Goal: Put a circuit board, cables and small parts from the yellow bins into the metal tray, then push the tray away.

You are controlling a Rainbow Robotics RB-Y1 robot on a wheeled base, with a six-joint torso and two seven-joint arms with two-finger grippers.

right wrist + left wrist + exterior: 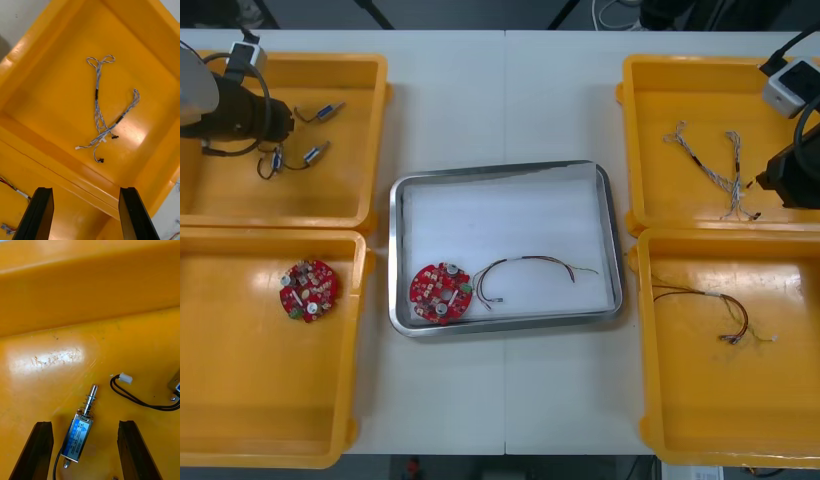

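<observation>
Left gripper point(85, 423), jaws spread, brackets a small metal part point(79, 437) in the yellow bin point(350, 170) left of the metal tray point(505, 170), likely rigid, slick, dense (pinch the labelled body, not the spring); right gripper point(85, 189), also unclenched, hangs right of the tray over a limp twisted cable point(96, 93).

- yellow bins point(280, 400), two at each side of the frame;
- metal tray point(510, 215) at centre: shiny silver rim, white inside;
- circuit boards point(440, 293): red, flecked silver;
- cables point(725, 182) at upper right: twisted blue and white;
- small metal part point(79, 435): silver, blue label, black leads.
</observation>
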